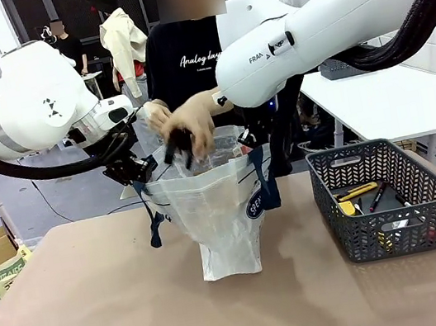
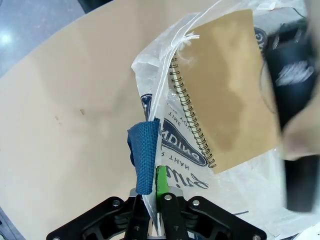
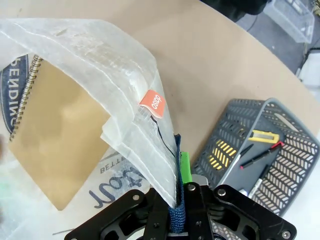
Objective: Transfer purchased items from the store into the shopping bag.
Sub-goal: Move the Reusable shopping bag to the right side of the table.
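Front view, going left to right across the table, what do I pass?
left gripper → shopping bag → basket

1 shopping bag (image 1: 222,212); 1 basket (image 1: 388,231); 1 spiral notebook (image 2: 230,85)

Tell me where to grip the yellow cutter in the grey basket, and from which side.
Grip the yellow cutter across its narrow middle, coming straight down from above. It lies flat on the floor of the grey basket, whose walls would likely block a sideways approach. Pens lie close beside it, so closing across the short width looks safest.
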`<state>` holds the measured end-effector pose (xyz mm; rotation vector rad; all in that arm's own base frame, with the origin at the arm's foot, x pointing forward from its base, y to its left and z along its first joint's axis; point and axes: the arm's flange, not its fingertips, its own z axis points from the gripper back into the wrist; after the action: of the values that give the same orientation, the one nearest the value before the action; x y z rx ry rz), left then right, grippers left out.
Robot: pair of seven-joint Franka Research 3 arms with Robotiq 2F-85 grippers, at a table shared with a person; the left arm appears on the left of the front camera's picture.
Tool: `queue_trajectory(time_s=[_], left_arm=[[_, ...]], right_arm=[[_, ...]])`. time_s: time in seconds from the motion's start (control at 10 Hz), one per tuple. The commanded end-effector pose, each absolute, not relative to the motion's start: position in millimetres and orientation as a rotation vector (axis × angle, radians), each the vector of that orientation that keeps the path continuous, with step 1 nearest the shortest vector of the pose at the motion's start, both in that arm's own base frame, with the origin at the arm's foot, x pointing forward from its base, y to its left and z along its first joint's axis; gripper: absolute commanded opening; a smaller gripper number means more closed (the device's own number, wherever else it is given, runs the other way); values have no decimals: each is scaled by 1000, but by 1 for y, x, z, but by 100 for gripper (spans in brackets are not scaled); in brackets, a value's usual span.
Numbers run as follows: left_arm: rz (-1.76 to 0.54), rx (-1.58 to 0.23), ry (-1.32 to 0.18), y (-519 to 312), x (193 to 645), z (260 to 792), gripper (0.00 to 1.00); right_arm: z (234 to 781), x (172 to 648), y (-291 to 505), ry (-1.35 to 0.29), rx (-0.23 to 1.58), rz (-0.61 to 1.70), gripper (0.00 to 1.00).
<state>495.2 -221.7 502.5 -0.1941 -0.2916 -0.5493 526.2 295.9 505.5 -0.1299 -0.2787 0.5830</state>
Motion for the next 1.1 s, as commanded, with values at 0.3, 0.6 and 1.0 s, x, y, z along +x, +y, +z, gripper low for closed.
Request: queue_trajectory(time_s=[0.3, 0.6, 1.0], left_arm=[[-536, -186, -293, -221, 495, 503, 0], [-536, -186, -293, -221, 495, 503, 0], [-536, -186, -293, -221, 495, 503, 0]], right_arm=[[505, 527, 295, -278, -130, 579, 0], [505, 527, 295, -278, -130, 579, 0], [505, 527, 295, -278, -130, 579, 0]])
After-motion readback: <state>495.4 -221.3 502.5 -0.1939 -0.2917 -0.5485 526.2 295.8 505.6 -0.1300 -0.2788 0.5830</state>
